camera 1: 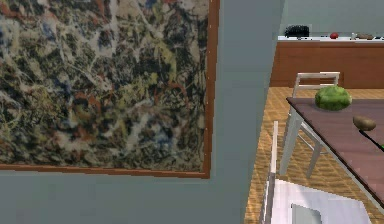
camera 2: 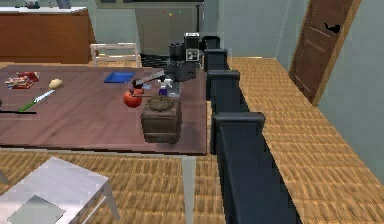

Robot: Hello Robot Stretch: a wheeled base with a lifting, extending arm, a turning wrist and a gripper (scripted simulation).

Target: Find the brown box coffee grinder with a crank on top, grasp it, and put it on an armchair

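so the arm [camera 2: 245, 165] runs out just beside the edge of the dark wooden counter [camera 2: 80, 125]. the end effector [camera 2: 157, 79] sits at the far part of it, in among some small clutter. a red round thing [camera 2: 131, 97] is just left of it and a flat blue thing [camera 2: 118, 77] lies a bit farther out. a knife [camera 2: 36, 99], a pale egg-shaped lump [camera 2: 56, 84] and a reddish book [camera 2: 20, 79] lie well off toward the arm side view's left. there's a near white chair [camera 2: 62, 190] at the counter's near corner and a far white chair [camera 2: 115, 50] on the other side. a wooden cabinet [camera 2: 45, 35] stands beyond that, and a brown door [camera 2: 325, 45] is at the right.

the coffee grinder [camera 2: 161, 118] stands upright on the counter, close to the edge by the arm and just this side of the end effector — a dark brown box with a crank on top. with stuff standing right at its far end, i can't tell whether the end effector has hold of anything, or how wide it's set.

in the forward view a big speckled painting [camera 1: 100, 80] in an orange frame hangs on a grey wall at the left. at the right, the counter's end carries a green ball-like thing [camera 1: 333, 97] and a brown lump [camera 1: 364, 123].
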